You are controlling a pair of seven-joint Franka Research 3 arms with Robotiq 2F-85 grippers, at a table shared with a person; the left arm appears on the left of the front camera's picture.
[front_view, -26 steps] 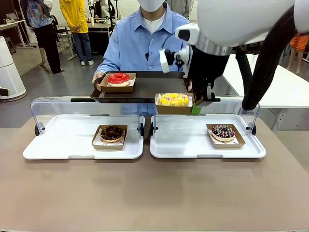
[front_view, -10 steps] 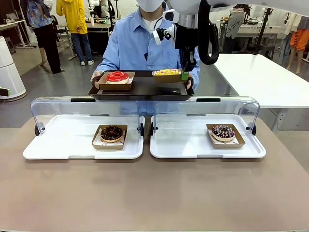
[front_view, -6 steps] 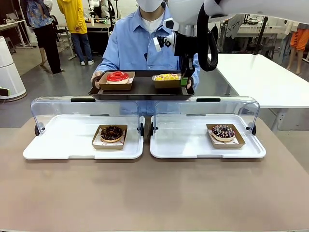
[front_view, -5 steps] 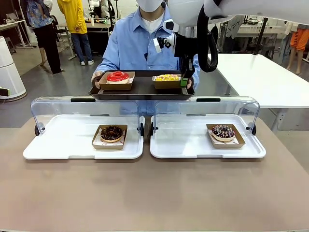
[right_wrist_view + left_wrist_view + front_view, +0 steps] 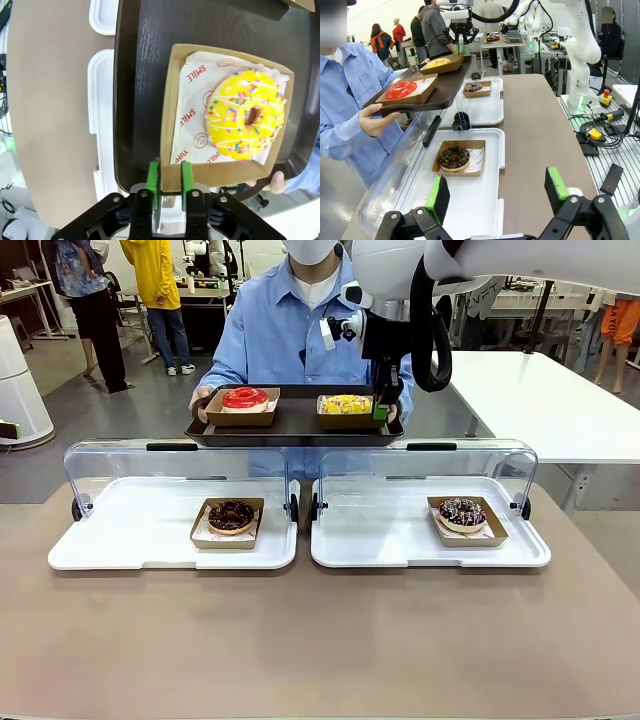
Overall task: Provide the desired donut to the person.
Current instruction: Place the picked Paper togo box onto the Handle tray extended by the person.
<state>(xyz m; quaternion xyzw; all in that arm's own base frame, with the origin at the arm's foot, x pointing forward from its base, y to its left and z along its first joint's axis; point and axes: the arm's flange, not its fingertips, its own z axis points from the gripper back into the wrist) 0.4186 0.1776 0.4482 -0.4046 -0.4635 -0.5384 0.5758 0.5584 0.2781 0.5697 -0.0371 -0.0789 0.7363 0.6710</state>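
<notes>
The person (image 5: 285, 330) in a light blue shirt holds a black tray (image 5: 300, 427) above the table's far edge. On it sit a red-glazed donut (image 5: 245, 399) in a cardboard box and a yellow sprinkled donut (image 5: 346, 402) in another. In the right wrist view the yellow donut (image 5: 245, 117) lies in its box on the black tray (image 5: 140, 75). My right gripper (image 5: 169, 187) has its green pads a little apart on either side of the box's near wall. My left gripper (image 5: 495, 192) hangs open to the left of the left white tray, holding nothing.
Two white trays (image 5: 110, 540) with raised clear lids lie on the table. The left one holds a chocolate donut (image 5: 231, 515), the right one a dark sprinkled donut (image 5: 462, 512). The person's thumb (image 5: 274, 181) grips the black tray's edge near the box.
The right arm carried the yellow donut's box onto the person's tray and lowered it. Its jaws have just loosened on the box wall.
</notes>
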